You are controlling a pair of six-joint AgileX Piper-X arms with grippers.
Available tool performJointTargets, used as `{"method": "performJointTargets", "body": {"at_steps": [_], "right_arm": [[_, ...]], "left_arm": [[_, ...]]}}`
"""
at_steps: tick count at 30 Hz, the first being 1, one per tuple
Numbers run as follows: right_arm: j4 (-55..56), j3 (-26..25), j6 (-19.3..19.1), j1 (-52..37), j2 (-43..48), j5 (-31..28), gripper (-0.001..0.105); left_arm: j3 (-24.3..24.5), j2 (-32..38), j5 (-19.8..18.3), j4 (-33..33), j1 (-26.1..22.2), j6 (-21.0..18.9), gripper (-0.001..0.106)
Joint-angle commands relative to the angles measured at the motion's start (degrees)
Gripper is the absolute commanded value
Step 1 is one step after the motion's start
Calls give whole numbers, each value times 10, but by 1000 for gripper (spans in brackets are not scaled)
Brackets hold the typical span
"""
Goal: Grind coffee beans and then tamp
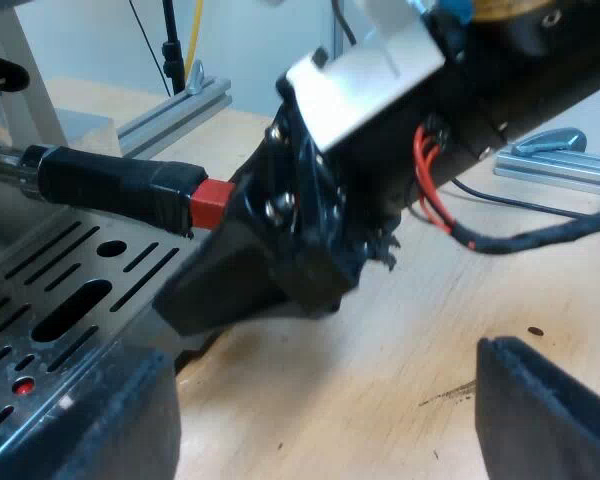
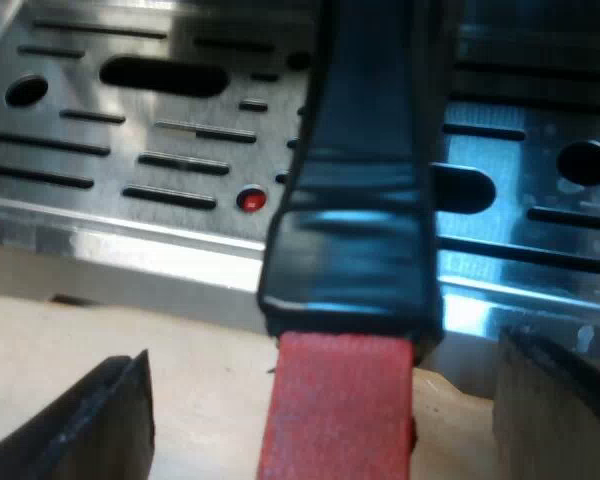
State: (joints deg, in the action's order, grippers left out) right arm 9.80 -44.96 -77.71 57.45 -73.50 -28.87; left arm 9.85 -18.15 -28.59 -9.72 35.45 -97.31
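My right gripper (image 2: 325, 425) straddles the red end (image 2: 335, 395) of the holder handle (image 2: 365, 200) — fingers apart, a gap on each side, not clamped. The handle sticks out over the machine's slotted drip tray (image 1: 70, 300). My left gripper (image 1: 320, 420) hangs wide open over the wooden table (image 1: 400, 340) — beside the tray's edge.

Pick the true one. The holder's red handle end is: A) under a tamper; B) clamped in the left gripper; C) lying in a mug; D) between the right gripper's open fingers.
D: in the right wrist view the red handle end sits between the right gripper's spread fingers, with a gap on each side; the left gripper is open and apart from it.
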Motion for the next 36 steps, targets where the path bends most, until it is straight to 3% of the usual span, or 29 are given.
{"method": "performJointTargets", "body": {"at_steps": [1, 14, 21, 25, 31, 33, 34, 36], "right_arm": [[-7, -4, -21, -3, -11, 9, 71], [-14, -4, -5, -3, -12, 5, 70], [-14, -4, -2, -3, -12, 5, 47], [-14, -4, 25, -3, -12, 4, 45], [-14, -4, 25, -3, -12, 4, 45], [-14, -4, 25, -3, -12, 4, 41], [-14, -4, 25, -3, -12, 4, 27], [-14, -4, 25, -3, -12, 4, 16]], "left_arm": [[4, 3, -4, 10, 2, -6, 64], [4, 3, -4, 10, 2, -6, 64], [4, 3, -4, 10, 2, -6, 64], [4, 3, -4, 10, 2, -6, 64], [4, 3, -4, 10, 2, -6, 64], [4, 3, -4, 9, 2, -6, 64], [4, 3, -4, 9, 2, -6, 64], [4, 3, -4, 9, 2, -6, 64]]}}
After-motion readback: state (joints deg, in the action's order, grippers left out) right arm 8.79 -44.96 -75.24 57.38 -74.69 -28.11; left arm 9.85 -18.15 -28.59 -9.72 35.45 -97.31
